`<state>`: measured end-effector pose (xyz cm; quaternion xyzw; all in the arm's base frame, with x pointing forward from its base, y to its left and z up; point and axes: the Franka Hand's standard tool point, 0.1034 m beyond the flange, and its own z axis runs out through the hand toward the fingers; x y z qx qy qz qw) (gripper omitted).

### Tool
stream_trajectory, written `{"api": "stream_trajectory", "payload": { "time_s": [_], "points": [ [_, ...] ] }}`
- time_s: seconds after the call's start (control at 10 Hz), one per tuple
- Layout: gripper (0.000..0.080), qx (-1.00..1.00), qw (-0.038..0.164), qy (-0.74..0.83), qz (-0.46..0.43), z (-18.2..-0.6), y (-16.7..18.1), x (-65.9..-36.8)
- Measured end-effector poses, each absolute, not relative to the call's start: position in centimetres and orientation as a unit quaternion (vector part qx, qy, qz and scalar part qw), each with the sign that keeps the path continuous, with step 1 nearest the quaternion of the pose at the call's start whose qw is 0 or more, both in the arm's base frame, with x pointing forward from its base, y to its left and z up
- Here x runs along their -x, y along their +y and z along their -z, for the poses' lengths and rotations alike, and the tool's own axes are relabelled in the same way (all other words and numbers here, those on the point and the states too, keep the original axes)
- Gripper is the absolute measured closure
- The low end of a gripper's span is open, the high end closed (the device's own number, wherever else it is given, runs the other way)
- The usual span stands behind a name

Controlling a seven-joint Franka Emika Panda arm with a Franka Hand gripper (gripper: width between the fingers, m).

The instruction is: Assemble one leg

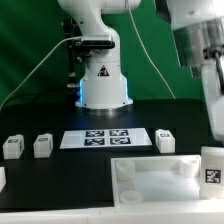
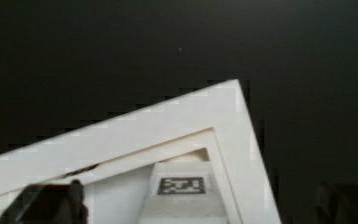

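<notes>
In the exterior view three legs stand on the black table: two at the exterior view's left (image 1: pixel 12 146) (image 1: pixel 42 146) and one right of the marker board (image 1: pixel 165 140). A fourth white block with a tag (image 1: pixel 212 165) is at the right edge, under my arm (image 1: pixel 212 90). The large white tray-like part (image 1: pixel 150 182) lies in front. In the wrist view my gripper (image 2: pixel 204 208) is open, its dark fingers (image 2: pixel 51 205) wide apart. Between and beyond them lies a white corner of the tray-like part with raised edges (image 2: pixel 194 120), and inside it a white block carrying a tag (image 2: pixel 181 185).
The marker board (image 1: pixel 100 138) lies flat in front of the robot base (image 1: pixel 103 80). Another white piece shows at the exterior view's left edge (image 1: pixel 2 178). Cables run behind the base.
</notes>
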<state>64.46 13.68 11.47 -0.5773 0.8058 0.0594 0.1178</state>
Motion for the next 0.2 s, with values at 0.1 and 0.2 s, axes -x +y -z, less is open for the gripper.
{"api": "stream_trajectory", "payload": {
  "time_s": [0.1,0.2],
  "points": [
    [0.0150,0.578,0.116,0.805,-0.060,-11.26,13.67,-64.37],
    [0.0150,0.578,0.115,0.805,-0.061,-11.02,13.67,-64.29]
  ]
}}
